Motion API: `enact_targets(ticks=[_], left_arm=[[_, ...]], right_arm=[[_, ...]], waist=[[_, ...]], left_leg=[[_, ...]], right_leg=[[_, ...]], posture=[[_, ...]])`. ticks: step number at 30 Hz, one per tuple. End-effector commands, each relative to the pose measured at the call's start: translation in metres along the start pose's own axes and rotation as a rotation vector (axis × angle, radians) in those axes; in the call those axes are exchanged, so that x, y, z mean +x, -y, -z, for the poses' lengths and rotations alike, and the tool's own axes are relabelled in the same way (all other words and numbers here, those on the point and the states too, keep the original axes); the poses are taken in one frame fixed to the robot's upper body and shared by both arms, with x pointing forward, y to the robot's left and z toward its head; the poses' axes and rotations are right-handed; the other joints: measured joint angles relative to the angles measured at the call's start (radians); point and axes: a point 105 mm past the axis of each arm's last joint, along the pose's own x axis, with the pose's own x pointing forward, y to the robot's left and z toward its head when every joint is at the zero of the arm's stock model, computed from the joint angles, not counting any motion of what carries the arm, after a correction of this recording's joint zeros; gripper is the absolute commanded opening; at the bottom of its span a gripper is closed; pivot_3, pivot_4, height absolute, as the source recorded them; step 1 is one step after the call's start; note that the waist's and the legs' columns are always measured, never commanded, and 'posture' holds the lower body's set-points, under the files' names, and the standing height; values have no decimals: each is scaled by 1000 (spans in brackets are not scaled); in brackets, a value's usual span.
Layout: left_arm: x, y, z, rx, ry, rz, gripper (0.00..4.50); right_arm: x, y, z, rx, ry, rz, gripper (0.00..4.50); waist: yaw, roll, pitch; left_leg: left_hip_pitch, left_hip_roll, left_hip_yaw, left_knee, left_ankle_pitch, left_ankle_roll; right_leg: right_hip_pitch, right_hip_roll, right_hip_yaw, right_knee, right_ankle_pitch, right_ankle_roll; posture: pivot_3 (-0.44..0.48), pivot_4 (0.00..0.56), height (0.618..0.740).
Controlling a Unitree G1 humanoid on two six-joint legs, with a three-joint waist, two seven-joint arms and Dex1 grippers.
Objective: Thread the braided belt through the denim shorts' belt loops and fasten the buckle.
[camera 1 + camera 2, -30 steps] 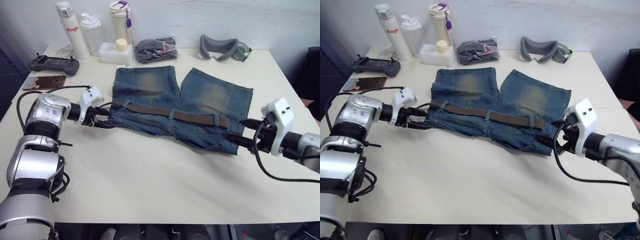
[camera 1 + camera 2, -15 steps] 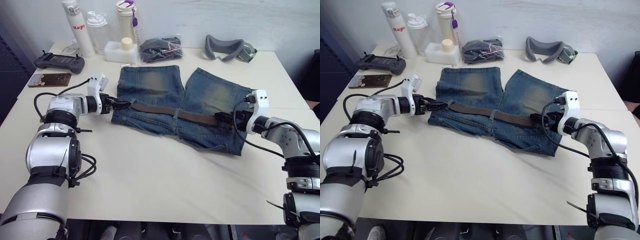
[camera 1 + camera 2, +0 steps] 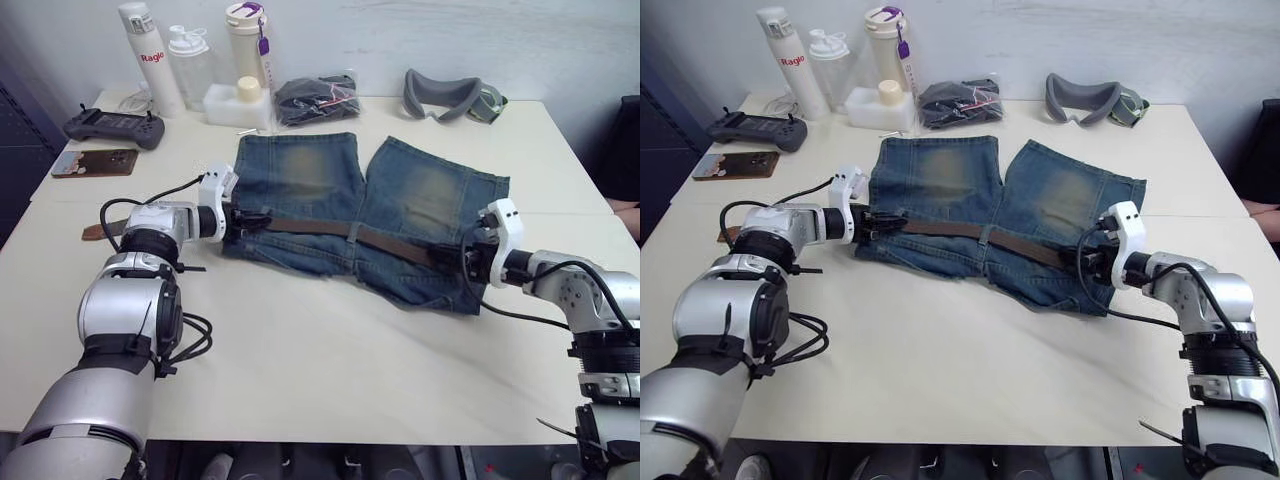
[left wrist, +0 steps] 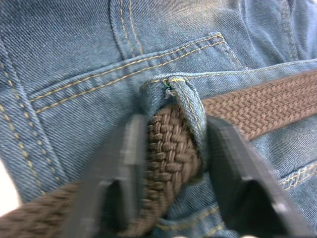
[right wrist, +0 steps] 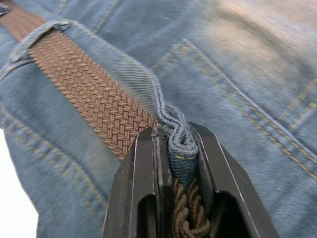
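braided belt [image 3: 340, 232] lying along denim shorts [image 3: 420, 200] waistband on counter [image 3: 330, 360]: our left hand [image 4: 171, 163] clamps belt at a loop, right hand [image 5: 182, 166] pinches belt with denim fold; we should feed slowly, keeping loops flat.

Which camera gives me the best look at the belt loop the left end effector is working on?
The left wrist view: the belt loop sits close up over the braided belt, between the left end effector fingers. In the eye views that spot is tiny.
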Motion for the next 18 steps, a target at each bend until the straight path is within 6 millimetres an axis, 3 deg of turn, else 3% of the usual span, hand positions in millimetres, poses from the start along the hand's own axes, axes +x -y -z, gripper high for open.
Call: enact_targets(ticks=[1, 5, 8, 10, 12, 13, 15, 18], left_arm=[[-15, 9, -15, 57, 71, 121, 356], [-40, 22, -19, 216, 119, 277, 355], [-58, 43, -5, 541, 184, 304, 355], [-67, 45, 16, 932, 178, 144, 355], [-80, 52, 35, 1283, 186, 67, 355], [-90, 54, 39, 1410, 231, 7, 355], [-108, 66, 48, 1559, 346, -18, 355], [-124, 74, 72, 1681, 411, -14, 355]], right_arm=[[-14, -14, -18, -211, 92, -10, 237], [-30, -29, -21, -372, 195, 35, 237], [-49, -46, -23, -660, 323, 120, 237], [-67, -67, -17, -922, 411, 176, 237], [-80, -90, 8, -1139, 428, 131, 237], [-88, -99, 33, -1248, 401, 75, 237], [-104, -114, 74, -1351, 372, -25, 237], [-120, -127, 112, -1406, 367, -111, 237]], waist=[[-1, 0, 0], [-5, 0, 0], [-5, 2, -1], [-2, 3, -2], [1, 4, -3], [2, 4, -3], [4, 4, -3], [0, 5, -3]], left_leg=[[0, 0, 0, 0, 0, 0], [0, 0, 0, -2, 2, -3], [1, 0, 1, -2, 2, -5], [2, 1, 1, -3, 1, -5], [2, 1, 1, -4, 0, -5], [2, 1, 1, -4, -1, -4], [4, 1, 1, -3, -3, 0], [23, 1, 1, -8, -12, -3]], right_leg=[[0, 0, 0, 0, 0, 0], [-1, 1, 0, 0, 0, 0], [-1, 1, 2, 0, 0, -1], [1, 1, 2, -2, -1, -1], [1, 1, 2, -6, -1, -1], [2, 1, 2, -7, -1, -1], [6, 1, 1, -9, 0, 0], [29, 0, 1, -20, 1, 2]], posture=[[0, 150, 738], [0, 150, 738], [0, 150, 738], [0, 150, 738], [0, 150, 738], [0, 150, 738], [0, 150, 738], [0, 150, 738]])
